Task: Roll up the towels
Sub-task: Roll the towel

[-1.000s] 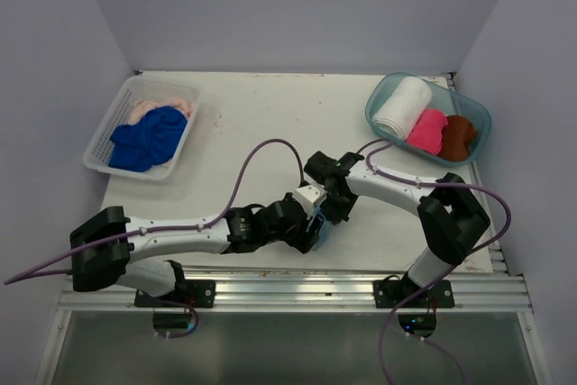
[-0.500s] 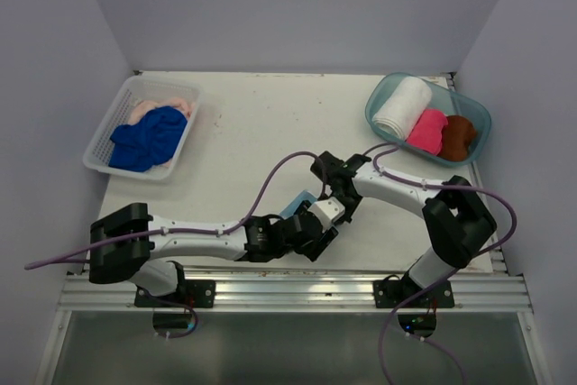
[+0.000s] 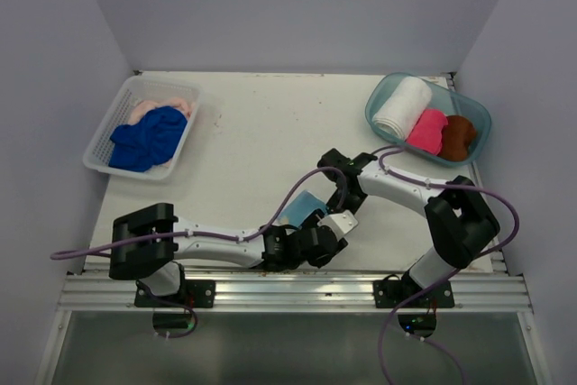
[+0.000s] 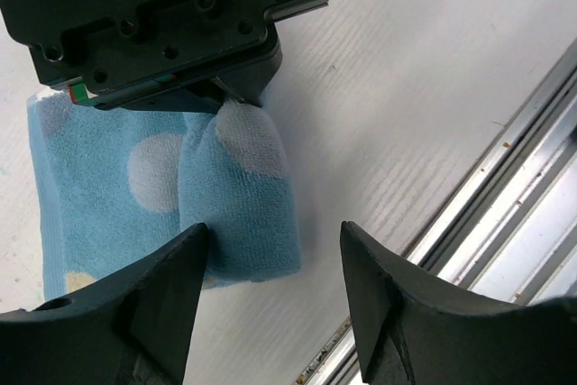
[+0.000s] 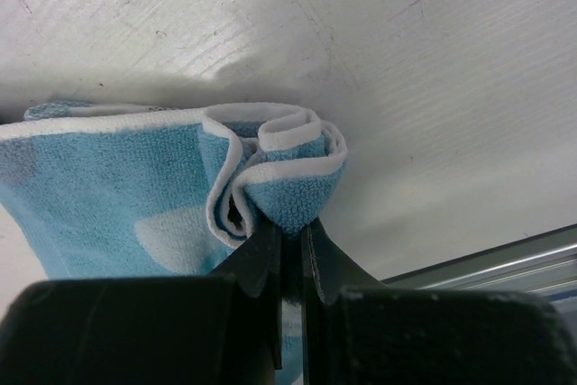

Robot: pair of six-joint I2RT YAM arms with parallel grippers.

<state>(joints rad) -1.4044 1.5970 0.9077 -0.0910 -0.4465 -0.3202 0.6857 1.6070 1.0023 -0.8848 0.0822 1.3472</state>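
Observation:
The light blue spotted towel (image 3: 300,207) lies near the table's front edge, its right end rolled over. My right gripper (image 5: 290,233) is shut on that rolled end (image 5: 288,178); in the top view it (image 3: 341,197) sits at the towel's right side. My left gripper (image 4: 275,259) is open, its jaws either side of the roll's end (image 4: 239,196) and the bare table beside it, touching neither; in the top view it (image 3: 332,227) is just in front of the right one. White (image 3: 403,107), hot pink (image 3: 426,131) and brown (image 3: 458,135) towels lie rolled. Royal blue (image 3: 149,137) and peach (image 3: 162,107) towels lie loose.
The rolled towels are in a clear teal tub (image 3: 478,119) at the back right. The loose ones are in a white lattice basket (image 3: 99,155) at the back left. An aluminium rail (image 3: 297,293) runs along the near edge, close to both grippers (image 4: 505,214).
My left arm has swung right and toward the near edge, bringing its gripper in front of the right one. The right gripper barely moved. More of the flat towel now shows.

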